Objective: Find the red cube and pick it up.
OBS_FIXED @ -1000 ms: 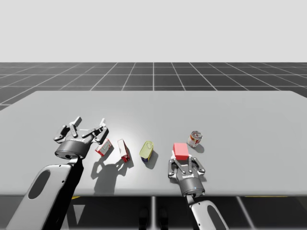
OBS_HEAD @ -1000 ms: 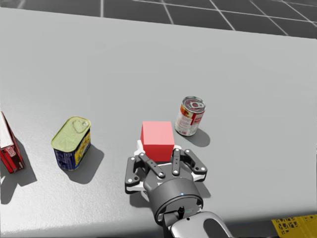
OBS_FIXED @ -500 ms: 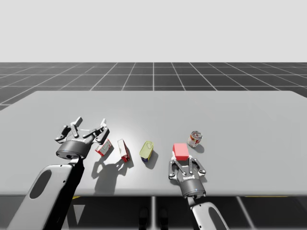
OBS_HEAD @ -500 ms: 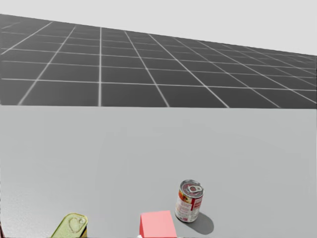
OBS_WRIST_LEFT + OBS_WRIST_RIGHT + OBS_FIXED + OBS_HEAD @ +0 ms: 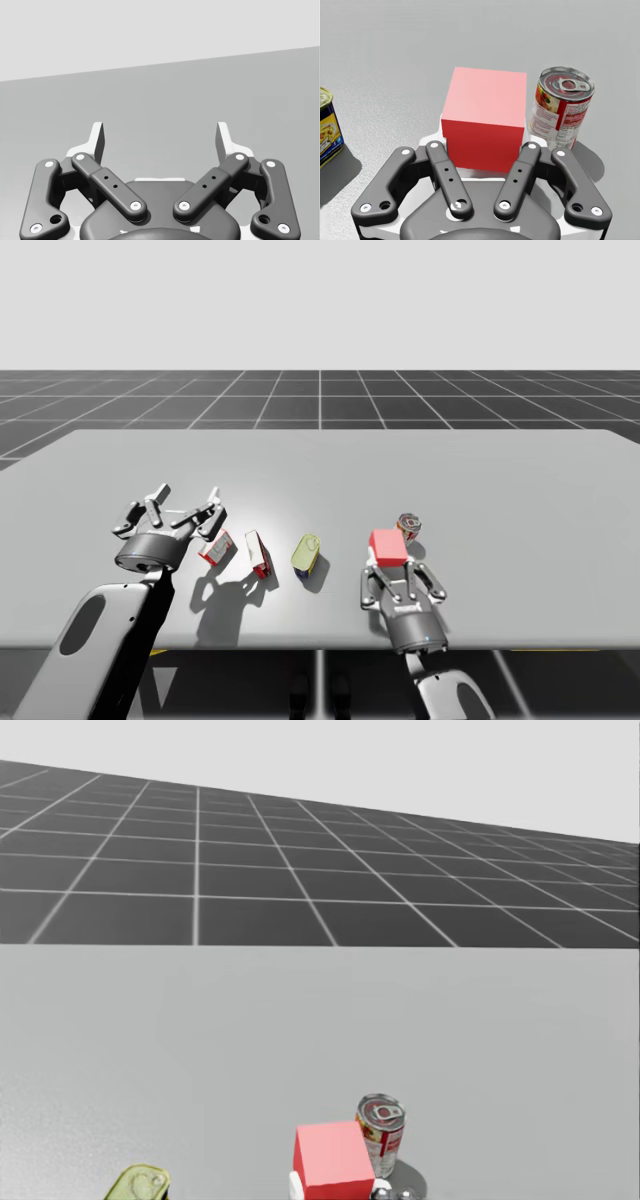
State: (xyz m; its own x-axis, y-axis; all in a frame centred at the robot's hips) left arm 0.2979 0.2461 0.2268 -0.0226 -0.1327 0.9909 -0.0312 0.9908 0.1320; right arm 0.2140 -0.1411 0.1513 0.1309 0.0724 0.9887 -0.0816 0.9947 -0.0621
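The red cube (image 5: 485,117) sits between the fingers of my right gripper (image 5: 485,147), which is shut on its two sides. In the high view the red cube (image 5: 387,545) hangs just above the table, ahead of my right gripper (image 5: 393,570), and partly covers the can behind it. The head view shows the red cube (image 5: 333,1160) at the near edge, beside that can (image 5: 380,1130). My left gripper (image 5: 170,515) hovers at the table's left with its fingers spread; my left gripper (image 5: 160,142) holds nothing.
A red-labelled round can (image 5: 408,525) stands close behind and right of the cube. A yellow-green tin (image 5: 306,553) lies to the cube's left. Two red-and-white boxes (image 5: 217,548) (image 5: 259,553) lie near my left gripper. The grey table (image 5: 500,480) stretches wide behind.
My right gripper has risen and shifted slightly right with the red cube in it. My head has turned upward. The left arm has not moved.
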